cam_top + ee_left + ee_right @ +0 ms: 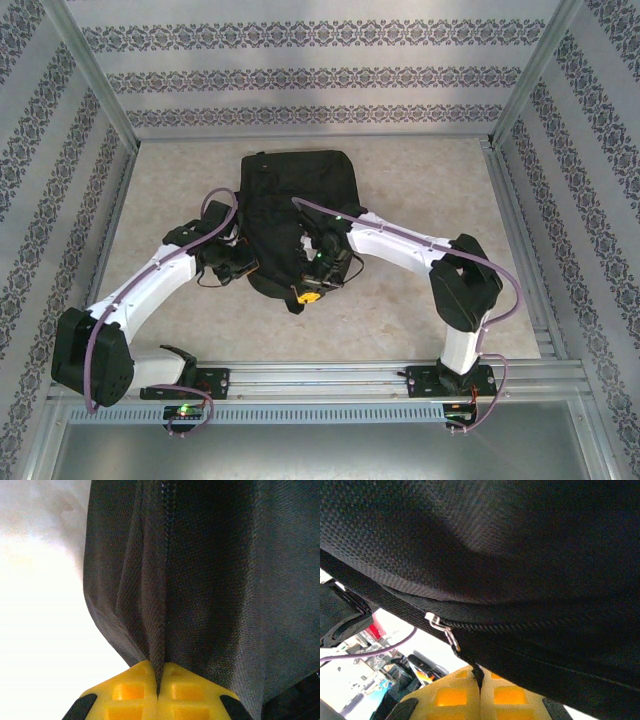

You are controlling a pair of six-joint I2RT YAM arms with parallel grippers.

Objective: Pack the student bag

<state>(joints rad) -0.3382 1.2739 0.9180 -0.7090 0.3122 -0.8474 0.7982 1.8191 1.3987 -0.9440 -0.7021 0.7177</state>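
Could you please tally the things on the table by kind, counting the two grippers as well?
Black student bag: 1
Yellow-fingered grippers: 2, the left gripper with jaws closed on bag fabric and the right gripper with jaws closed on the zip pull's cord
Total: 3

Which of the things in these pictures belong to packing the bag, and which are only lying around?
Belong to the job:
student bag
left gripper, shut on a fold of its fabric
right gripper, shut on the zip pull's cord

Only surroundings, no loose items:
table
metal rail
patterned walls
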